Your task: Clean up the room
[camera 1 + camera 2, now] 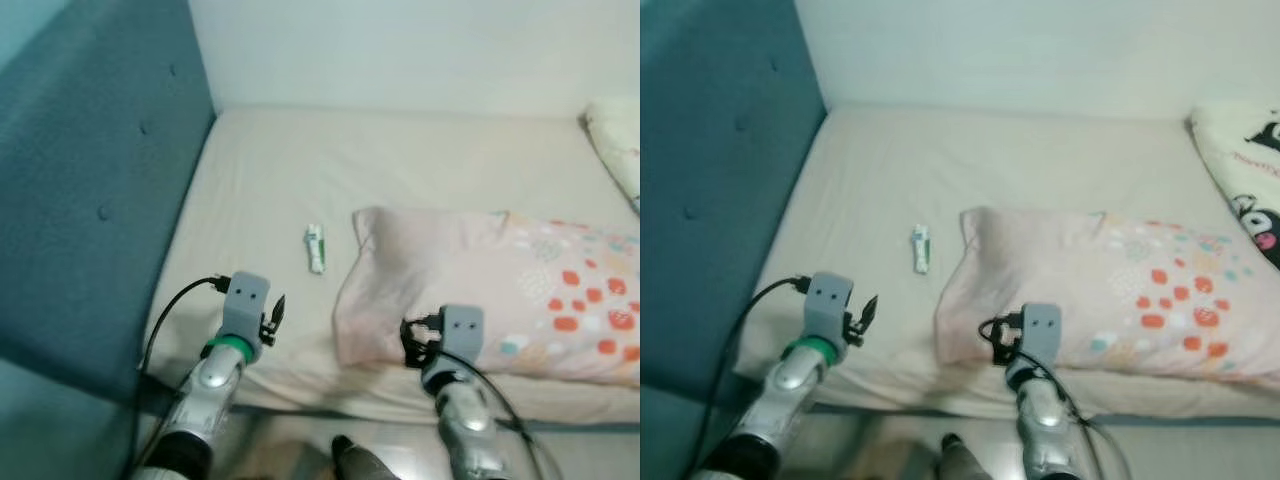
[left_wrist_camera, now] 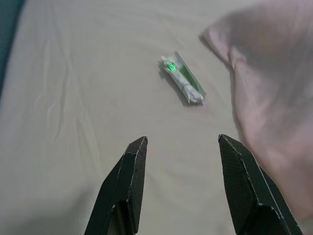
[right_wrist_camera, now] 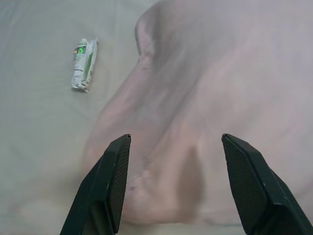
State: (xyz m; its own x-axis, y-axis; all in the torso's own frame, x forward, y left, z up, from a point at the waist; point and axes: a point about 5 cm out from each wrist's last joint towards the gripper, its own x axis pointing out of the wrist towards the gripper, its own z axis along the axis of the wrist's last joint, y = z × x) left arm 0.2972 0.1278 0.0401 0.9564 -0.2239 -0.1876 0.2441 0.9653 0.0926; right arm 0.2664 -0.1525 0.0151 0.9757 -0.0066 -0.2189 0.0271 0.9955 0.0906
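Observation:
A small white and green wrapper (image 1: pixel 315 248) lies on the beige bed sheet (image 1: pixel 260 180), just left of a pink pillow (image 1: pixel 480 290) with orange dots. My left gripper (image 2: pixel 182 147) hovers open over the sheet near the bed's front edge, with the wrapper (image 2: pixel 183 78) a short way beyond its fingertips. Open too, my right gripper (image 3: pixel 175 142) hangs over the pillow's near corner (image 3: pixel 195 122); the wrapper (image 3: pixel 84 63) lies off to its left. Both arms reach up from the lower edge in the eye views, left gripper (image 1: pixel 270 318) and right gripper (image 1: pixel 415 345).
A teal padded headboard (image 1: pixel 90 200) runs along the bed's left side. A white wall (image 1: pixel 400 50) closes the far side. A second pillow with a cartoon print (image 1: pixel 1245 180) lies at the far right. The floor (image 1: pixel 300 445) shows below the mattress edge.

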